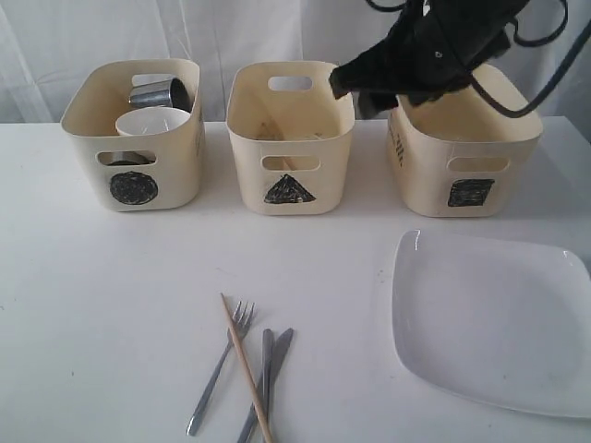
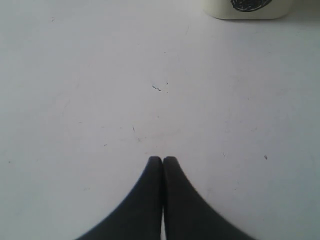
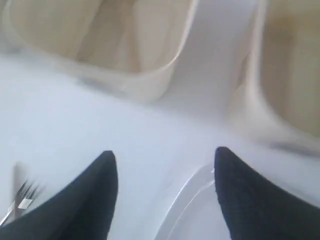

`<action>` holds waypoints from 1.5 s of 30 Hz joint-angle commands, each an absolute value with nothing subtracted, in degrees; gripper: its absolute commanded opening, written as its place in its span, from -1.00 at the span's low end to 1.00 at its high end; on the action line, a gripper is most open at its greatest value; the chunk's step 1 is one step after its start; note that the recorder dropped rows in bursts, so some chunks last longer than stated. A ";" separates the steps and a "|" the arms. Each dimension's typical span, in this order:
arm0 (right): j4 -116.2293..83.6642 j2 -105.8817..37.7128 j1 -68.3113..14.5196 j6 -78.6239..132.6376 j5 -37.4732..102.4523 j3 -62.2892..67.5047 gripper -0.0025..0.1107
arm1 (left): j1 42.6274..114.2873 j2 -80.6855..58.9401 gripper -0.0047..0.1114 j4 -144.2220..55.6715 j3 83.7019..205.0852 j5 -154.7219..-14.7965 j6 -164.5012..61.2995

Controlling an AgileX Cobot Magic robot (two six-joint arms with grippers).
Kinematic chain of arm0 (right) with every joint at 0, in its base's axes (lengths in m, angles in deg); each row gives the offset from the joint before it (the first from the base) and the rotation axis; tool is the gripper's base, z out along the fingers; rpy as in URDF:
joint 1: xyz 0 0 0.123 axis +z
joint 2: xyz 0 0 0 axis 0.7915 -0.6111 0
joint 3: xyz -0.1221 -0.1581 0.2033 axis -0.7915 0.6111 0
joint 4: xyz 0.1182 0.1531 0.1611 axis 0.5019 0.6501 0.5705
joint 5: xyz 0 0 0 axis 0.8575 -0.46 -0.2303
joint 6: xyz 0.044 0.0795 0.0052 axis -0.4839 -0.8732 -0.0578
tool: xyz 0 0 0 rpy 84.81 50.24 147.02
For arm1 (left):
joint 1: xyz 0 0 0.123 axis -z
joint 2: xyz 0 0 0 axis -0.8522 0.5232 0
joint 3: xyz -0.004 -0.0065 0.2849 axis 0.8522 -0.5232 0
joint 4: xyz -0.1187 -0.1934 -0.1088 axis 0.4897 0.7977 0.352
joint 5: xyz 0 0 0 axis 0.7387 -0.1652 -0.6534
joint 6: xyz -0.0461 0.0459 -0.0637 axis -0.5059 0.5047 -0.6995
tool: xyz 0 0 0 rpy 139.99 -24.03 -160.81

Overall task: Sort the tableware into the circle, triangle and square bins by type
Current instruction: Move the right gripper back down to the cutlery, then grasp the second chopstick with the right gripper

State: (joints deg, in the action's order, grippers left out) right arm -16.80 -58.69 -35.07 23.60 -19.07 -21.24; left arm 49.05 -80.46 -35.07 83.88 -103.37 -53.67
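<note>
The right gripper (image 3: 165, 151) hangs high over the gap between the triangle bin (image 1: 291, 138) and the square bin (image 1: 466, 152). Its jaws are partly open with nothing between them. I think it is up there so it can reach the bins from above and not bump their walls. The left gripper (image 2: 162, 158) points at a bare bit of the worktop (image 1: 111, 305). Its jaws are pressed tight together and hold nothing. It looks parked out of the way.

The circle bin (image 1: 134, 138) holds round things: a steel mug (image 1: 159, 92) at the back and a white bowl (image 1: 152, 122) in front of it. In the triangle bin something thin and wood-coloured seems to lean, maybe a chopstick, but it is too faint to be sure. The inside of the square bin is hidden by its wall and the arm.

Not yet sorted, on the worktop in front of the bins, are a fork (image 1: 212, 383), two knives (image 1: 267, 355) and a chopstick (image 1: 242, 355) that lies across them. The big white plate (image 1: 489, 323) lies apart from them, in front of the square bin. My guess is that the long thin things go in the triangle bin and the plate in the square one
</note>
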 commanded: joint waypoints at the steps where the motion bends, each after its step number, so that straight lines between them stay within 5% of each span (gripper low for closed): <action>1: 4.03 -58.83 -33.31 33.67 -34.13 -20.02 -0.09 | 48.77 -80.69 -0.92 -34.52 83.70 -104.84 -53.69; 5: 6.17 -58.83 -27.39 30.45 -34.04 -15.17 -0.23 | 48.77 -80.69 -0.92 -34.52 83.70 -104.84 -53.69; 19: -8.62 -68.66 -3.95 13.87 -20.66 -9.00 -0.23 | 48.77 -80.69 -0.92 -34.52 83.70 -104.84 -53.69; 40: -22.84 -78.51 -2.35 10.46 -14.33 -9.00 -0.23 | 48.77 -80.69 -0.92 -34.52 83.70 -104.84 -53.69; 45: -22.84 -78.78 -2.35 10.46 -13.32 -9.00 -0.49 | 48.77 -80.69 -0.92 -34.52 83.70 -104.84 -53.69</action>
